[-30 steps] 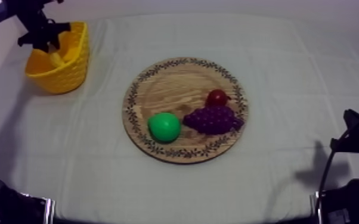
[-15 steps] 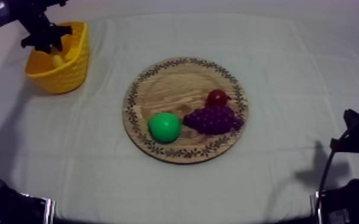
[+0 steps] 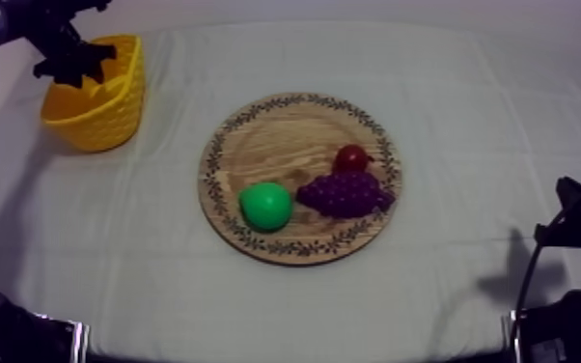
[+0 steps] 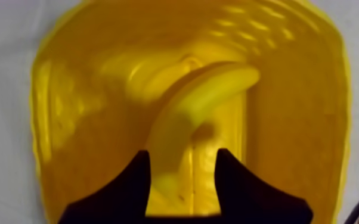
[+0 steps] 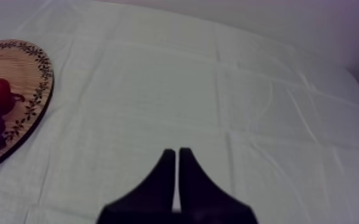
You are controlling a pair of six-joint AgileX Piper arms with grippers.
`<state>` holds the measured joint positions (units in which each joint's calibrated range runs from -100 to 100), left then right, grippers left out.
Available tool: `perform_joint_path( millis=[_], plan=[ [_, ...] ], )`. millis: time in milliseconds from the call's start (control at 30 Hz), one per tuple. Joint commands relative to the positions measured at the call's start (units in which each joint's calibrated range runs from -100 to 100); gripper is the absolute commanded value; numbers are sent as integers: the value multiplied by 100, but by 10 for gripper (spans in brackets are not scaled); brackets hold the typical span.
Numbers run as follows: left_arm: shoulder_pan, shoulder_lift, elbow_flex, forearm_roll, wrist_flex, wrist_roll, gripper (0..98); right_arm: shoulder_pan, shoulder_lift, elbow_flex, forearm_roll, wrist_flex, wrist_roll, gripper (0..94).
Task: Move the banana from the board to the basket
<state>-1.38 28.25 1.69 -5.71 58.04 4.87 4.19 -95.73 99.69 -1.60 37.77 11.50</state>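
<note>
Top view: our left pincer point(image 3: 68, 68) hung over the yellow basket point(image 3: 96, 121), far left on the worktop point(image 3: 468, 116). Left wrist: we saw its fingers point(image 4: 131, 190) spread, the banana point(image 4: 200, 95) lying inside the basket beneath. Right wrist: our right pincer point(image 5: 176, 152) pressed together above the worktop, right of the wooden board point(image 5: 36, 77).

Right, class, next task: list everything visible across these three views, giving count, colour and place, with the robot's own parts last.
cloth: one, grey-white, covering the table
wooden board: one, brown with a patterned rim, mid-table
pear: one, green, on the board's near left
grapes: one bunch, purple, on the board, right of the pear
small red fruit: one, red, on the board just behind the grapes
yellow basket: one, yellow, far left of the table
banana: one, yellow, lying inside the basket
left gripper: one, black, fingers apart over the basket
right gripper: one, black, fingers together above bare cloth
</note>
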Motion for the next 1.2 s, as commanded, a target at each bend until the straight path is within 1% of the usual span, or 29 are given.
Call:
perform_joint_path(
  millis=[0, 33, 67, 100, 167, 233, 400, 567, 667, 867, 1000, 1067, 1167],
  plan=[
    [5, -284, 327, 81, -279, -17, 319, 2, -2, -3, 2, -3, 2, 3],
    [5, -440, 499, 101, -386, 67, 227, 2, -2, -3, 2, -3, 3, 3],
    [2, -611, 690, 134, -488, 98, 159, 2, -2, -3, 2, -3, 4, 3],
    [7, -793, 891, 162, -576, 109, 111, 2, -2, -3, 2, -3, 4, 3],
    [36, -1206, 1327, 194, -749, 103, 55, 2, -2, -3, 2, -3, 5, 3],
    [101, -1689, 1811, 190, -930, 80, 27, 2, -2, -3, 2, -3, 5, 3],
    [336, -3081, 3048, 173, -1384, 63, 5, 2, -2, -3, 2, -3, 2, 3],
    [601, -4488, 4127, 188, -1687, 128, 2, 2, -2, -3, 2, -3, 1, 3],
    [680, -5279, 4807, 209, -1817, 175, 1, 2, -2, -3, 2, -3, 0, 3],
    [662, -6739, 6213, 354, -2114, 154, 1, 2, -2, -3, 2, -3, 1, 3],
    [565, -7683, 7033, 506, -2258, -3, 48, 2, -2, -3, 2, -3, 2, 3],
    [492, -8181, 7384, 568, -2283, -89, 51, 2, -2, -3, 2, -3, 2, 3],
    [399, -8854, 7796, 607, -2304, -247, 37, 2, -2, -3, 2, -3, 4, 3]
  ],
)
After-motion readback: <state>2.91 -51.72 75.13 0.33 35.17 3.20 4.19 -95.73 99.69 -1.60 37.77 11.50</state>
